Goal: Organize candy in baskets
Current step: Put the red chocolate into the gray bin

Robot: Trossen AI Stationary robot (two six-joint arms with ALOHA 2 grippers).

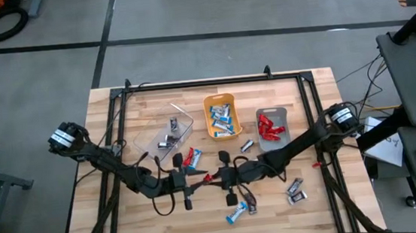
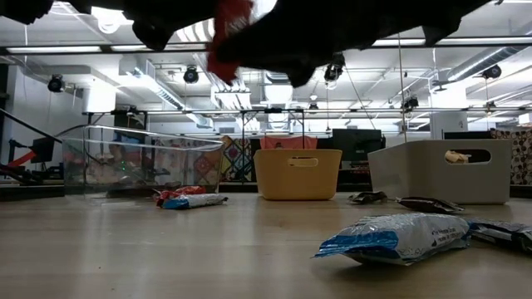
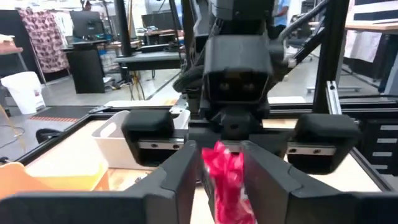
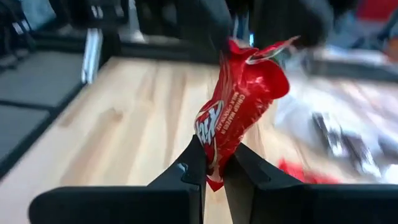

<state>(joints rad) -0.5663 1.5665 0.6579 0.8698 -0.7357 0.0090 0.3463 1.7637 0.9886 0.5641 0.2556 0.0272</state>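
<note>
Both grippers meet above the table's near middle, tip to tip. My right gripper (image 1: 218, 178) (image 4: 217, 154) is shut on one red candy (image 1: 207, 178) (image 2: 231, 33), and my left gripper is opening around it. The clear basket (image 1: 166, 133) holds silver-grey candies, the orange basket (image 1: 222, 117) blue-and-white ones, and the grey basket (image 1: 273, 128) red ones. All three stand on the table's far half. Loose candies lie flat on the wood: a red and a blue one (image 1: 191, 159), and a blue-and-white one (image 1: 235, 214) (image 2: 399, 237). My left gripper lets go of the red candy (image 3: 225, 180) between its two fingers, coming level from the table's left side. The candy is lifted clear of the table. My right gripper pinches the red candy's other end (image 4: 214, 163) between its two fingers, level from the table's right side. The wrapper's crumpled far end (image 4: 258, 62) reaches toward the left gripper's fingers.
Silver-grey candies lie near the grey basket (image 1: 247, 146) and at the table's right near part (image 1: 296, 189); more wrappers lie under the right gripper (image 1: 247, 203). A black frame rail (image 1: 197, 83) borders the table. Bare wood shows at the near left.
</note>
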